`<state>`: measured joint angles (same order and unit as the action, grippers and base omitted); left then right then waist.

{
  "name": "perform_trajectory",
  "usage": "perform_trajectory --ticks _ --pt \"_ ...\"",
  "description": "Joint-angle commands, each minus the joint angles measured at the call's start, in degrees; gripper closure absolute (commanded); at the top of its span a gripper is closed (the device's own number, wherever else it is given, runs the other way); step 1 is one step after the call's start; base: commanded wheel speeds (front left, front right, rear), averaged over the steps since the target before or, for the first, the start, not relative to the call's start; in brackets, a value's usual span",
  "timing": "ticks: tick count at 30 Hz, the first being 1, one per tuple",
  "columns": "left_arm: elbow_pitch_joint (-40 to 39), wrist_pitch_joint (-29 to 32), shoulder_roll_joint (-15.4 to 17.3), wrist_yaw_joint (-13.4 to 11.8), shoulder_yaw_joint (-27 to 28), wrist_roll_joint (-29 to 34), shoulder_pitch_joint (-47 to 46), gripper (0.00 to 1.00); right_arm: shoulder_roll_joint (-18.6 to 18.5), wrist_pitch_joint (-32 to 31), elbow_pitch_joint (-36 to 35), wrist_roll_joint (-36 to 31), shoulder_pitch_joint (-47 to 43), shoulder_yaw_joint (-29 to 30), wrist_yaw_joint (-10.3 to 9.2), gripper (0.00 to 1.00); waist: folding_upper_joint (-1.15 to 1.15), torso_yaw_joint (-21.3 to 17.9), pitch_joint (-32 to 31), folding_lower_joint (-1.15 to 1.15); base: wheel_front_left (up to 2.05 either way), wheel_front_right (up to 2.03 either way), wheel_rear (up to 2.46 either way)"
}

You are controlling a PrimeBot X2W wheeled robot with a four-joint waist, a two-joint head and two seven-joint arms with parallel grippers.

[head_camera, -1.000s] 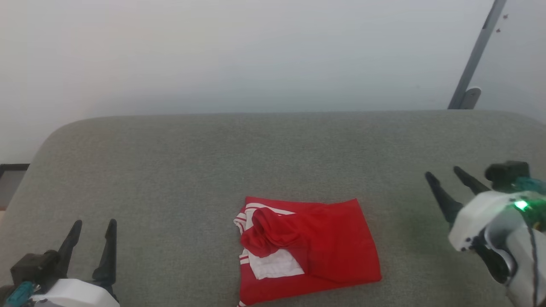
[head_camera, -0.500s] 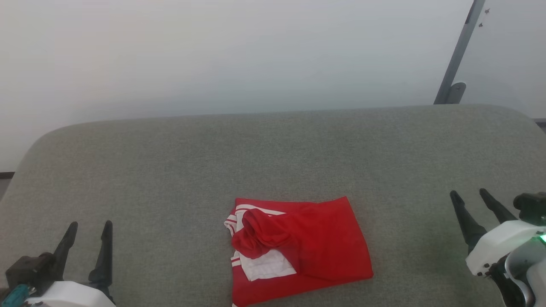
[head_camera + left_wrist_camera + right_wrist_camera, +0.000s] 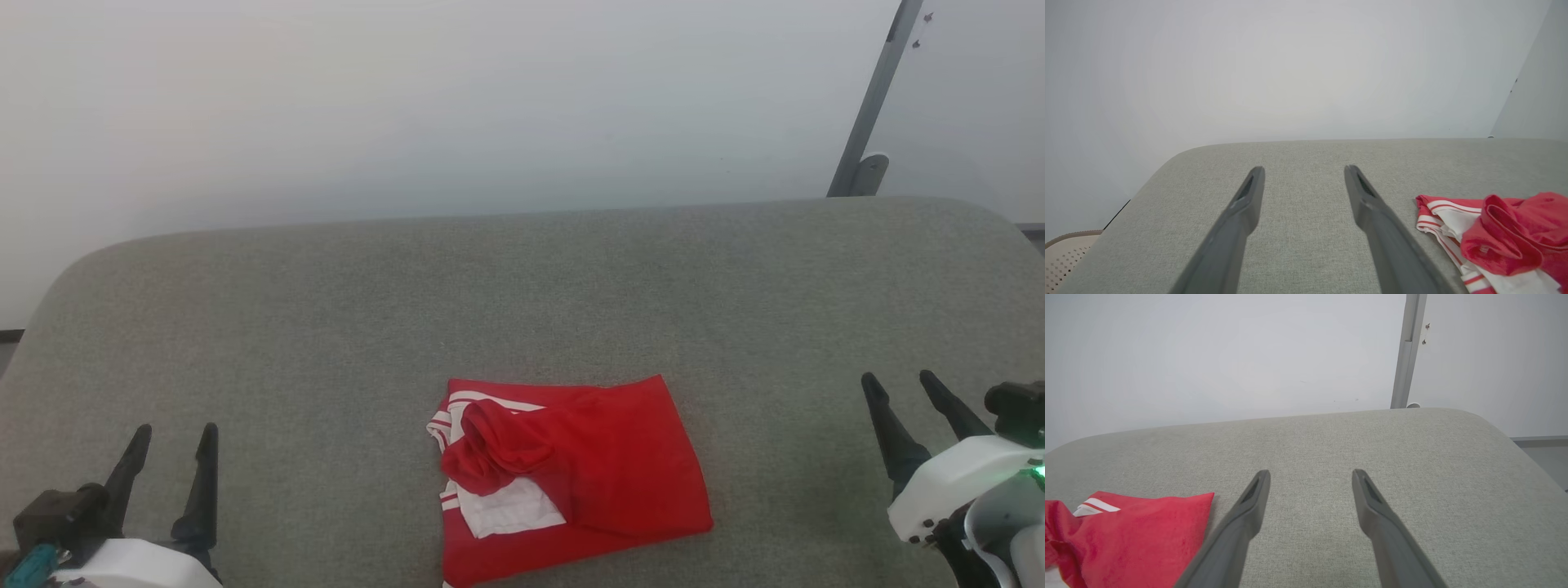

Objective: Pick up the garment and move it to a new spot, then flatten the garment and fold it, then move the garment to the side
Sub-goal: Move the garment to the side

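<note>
Right fingers (image 3: 886, 425) drew back, wide like left fingers (image 3: 204, 478), over grey cushion (image 3: 522, 286) before white wall (image 3: 408, 106).

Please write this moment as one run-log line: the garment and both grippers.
garment: loosely folded on grey surface | left gripper: open, clear of garment | right gripper: open, clear of garment

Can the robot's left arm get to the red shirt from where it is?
Probably yes. The left pincer sits open to one side of the red shirt, with just grey cushion between them and nothing in the way. It isn't touching the shirt.
</note>
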<state>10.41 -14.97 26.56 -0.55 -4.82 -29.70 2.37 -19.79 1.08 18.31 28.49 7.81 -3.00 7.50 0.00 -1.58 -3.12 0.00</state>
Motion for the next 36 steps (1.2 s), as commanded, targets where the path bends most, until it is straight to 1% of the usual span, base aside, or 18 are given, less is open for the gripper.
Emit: perform_trajectory --ticks 1,10,15,32,36 --pt "-0.2 -0.3 0.1 0.0 0.0 0.1 0.0 0.0 0.4 -0.5 -0.9 -0.7 -0.8 0.6 -0.04 0.0 0.0 0.1 0.0 0.0 0.0 0.0 0.0" --pt "-0.3 -0.3 0.2 -0.2 -0.4 -0.2 -0.2 0.0 2.2 -2.9 -4.8 -2.8 -2.5 2.7 -0.04 0.0 0.0 0.3 0.3 0.0 0.0 0.0 0.0" --pt "-0.3 -0.3 0.2 -0.3 -0.7 -0.2 -0.4 0.0 2.6 -3.5 -5.8 -3.4 -2.9 3.1 -0.04 0.0 0.0 0.5 0.3 0.0 0.0 0.0 0.0" --pt "-0.3 -0.2 0.5 -0.7 -1.2 -0.6 -0.8 0.0 3.4 -4.5 -6.9 -4.5 -3.6 3.3 -0.04 0.0 0.0 1.0 0.4 0.0 0.0 0.0 0.0" --pt "-0.4 -0.1 0.6 -0.7 -1.4 -0.6 -1.0 0.0 3.6 -5.1 -6.9 -4.4 -3.7 2.4 -0.04 0.0 0.0 1.5 0.5 0.0 0.0 0.0 0.0"
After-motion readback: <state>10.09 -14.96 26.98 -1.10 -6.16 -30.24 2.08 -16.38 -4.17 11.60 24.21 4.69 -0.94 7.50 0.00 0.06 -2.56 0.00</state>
